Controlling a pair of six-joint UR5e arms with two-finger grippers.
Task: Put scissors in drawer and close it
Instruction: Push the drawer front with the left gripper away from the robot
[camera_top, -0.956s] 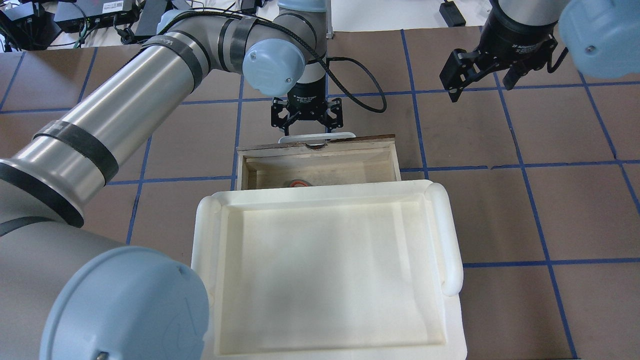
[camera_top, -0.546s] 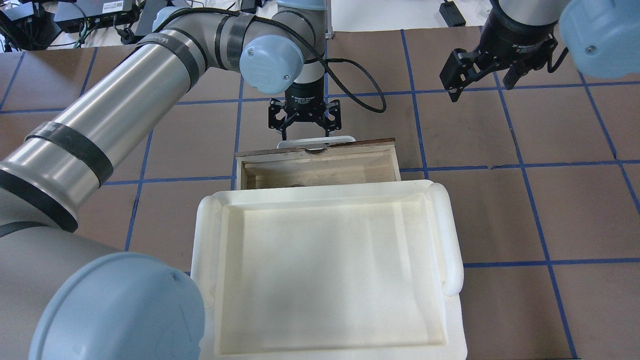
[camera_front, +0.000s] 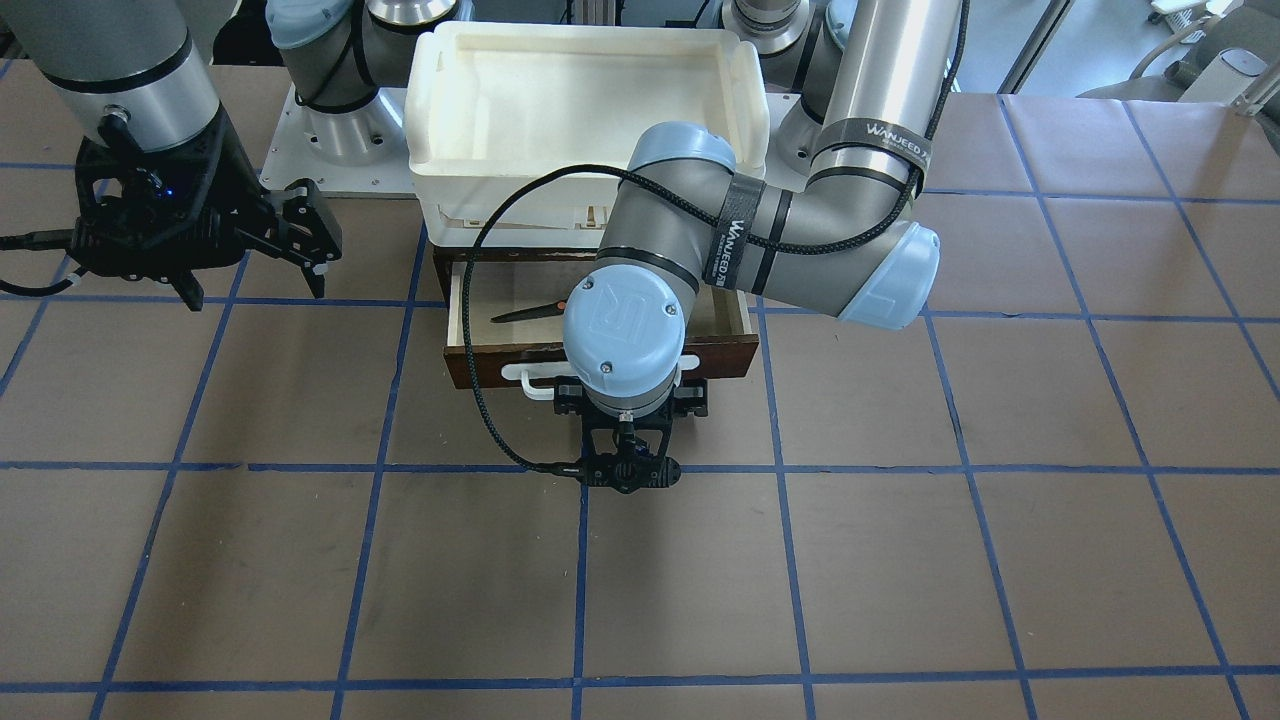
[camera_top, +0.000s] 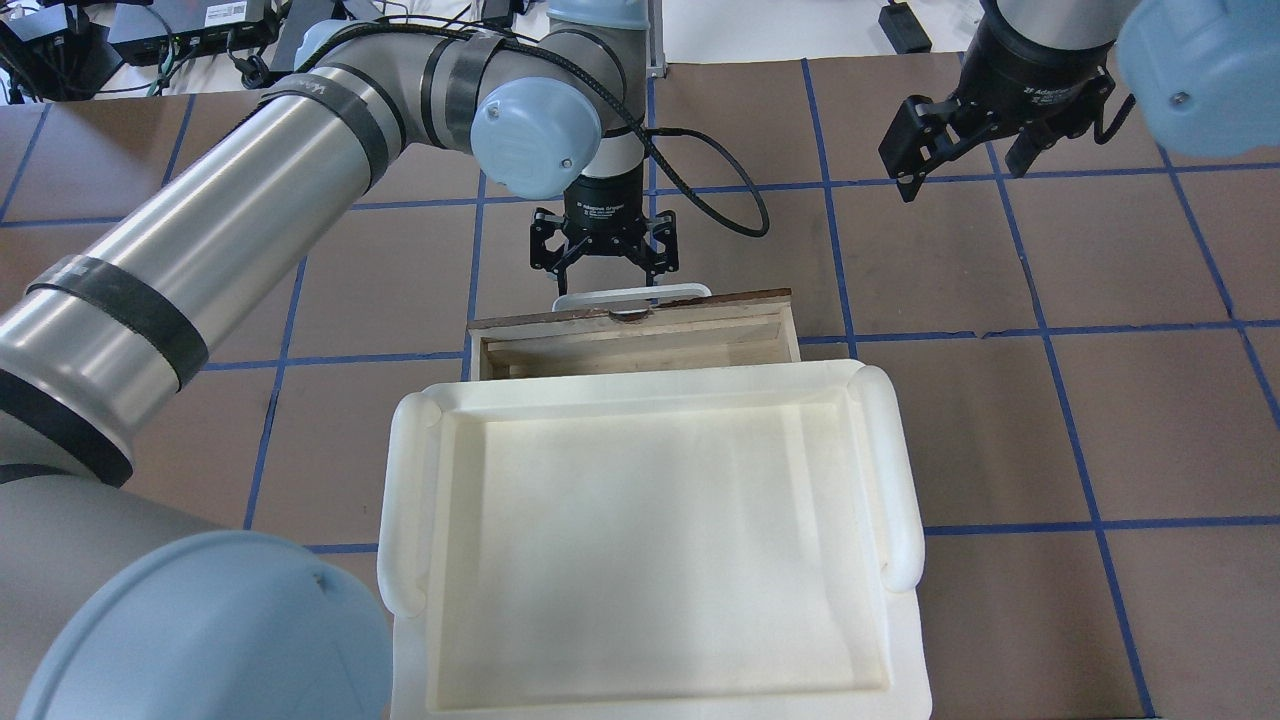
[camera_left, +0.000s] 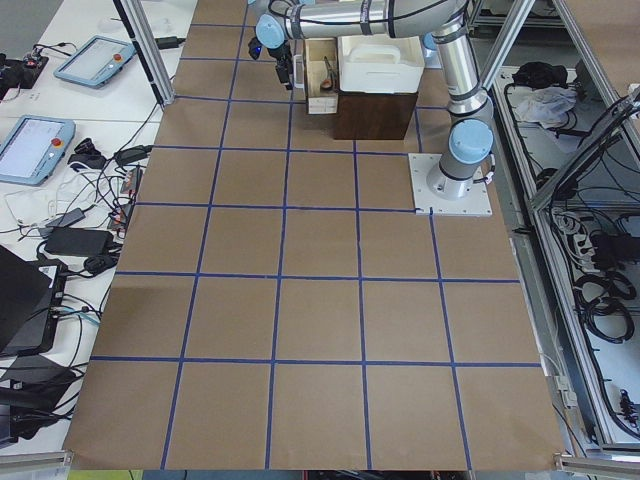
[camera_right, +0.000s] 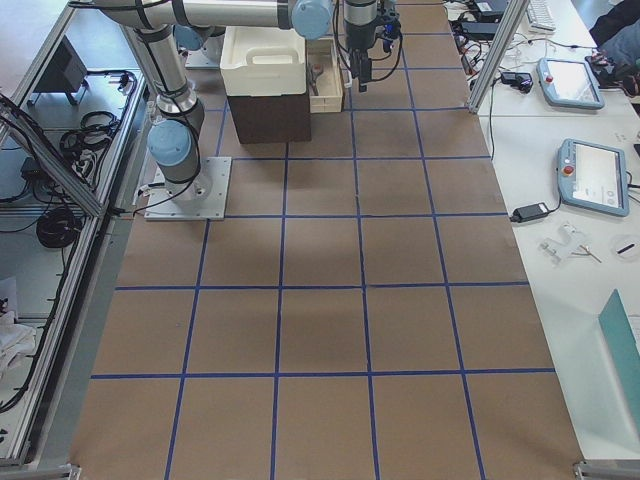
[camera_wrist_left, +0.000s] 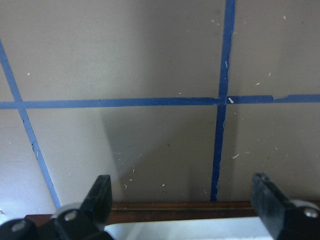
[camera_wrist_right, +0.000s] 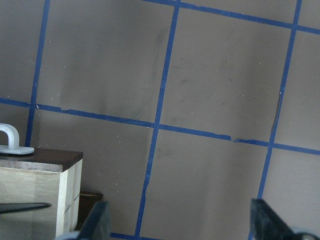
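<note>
**Seen from the operators' side, 12 o'clock towards the robot's base.**

Nearest stands the left gripper (camera_top: 607, 270). Its fingers (camera_wrist_left: 100, 197) are spread wide and hold nothing. They straddle the white bar handle (camera_top: 630, 296) from the 6 o'clock side. This placement suggests a push on the dark front, not a pull. I cannot tell whether the fingers touch the wood.

Behind the handle is the drawer (camera_front: 500, 360). It is part-way out from under the white tray (camera_top: 890, 470), which rests on a dark cabinet (camera_right: 268, 115). The closing step looks begun but unfinished.

The scissors (camera_front: 525, 314) lie flat on the drawer's pale floor. The blades point towards 9 o'clock, and the handles are mostly hidden by the left arm's wrist. A little orange-red shows at its edge.

At about 10 o'clock from the drawer, well apart from it, the right gripper (camera_top: 960, 170) hangs over bare table. Its fingers are parted and empty, and it is probably parked clear of the other arm's path.

**Lettering.** The straps (camera_front: 880, 132) on the left arm read "WANJEED". A "UR" mark is moulded on the wrist cap (camera_front: 615, 315). Print on the right gripper's body appears to read "2F Adaptive Gripper".
</note>
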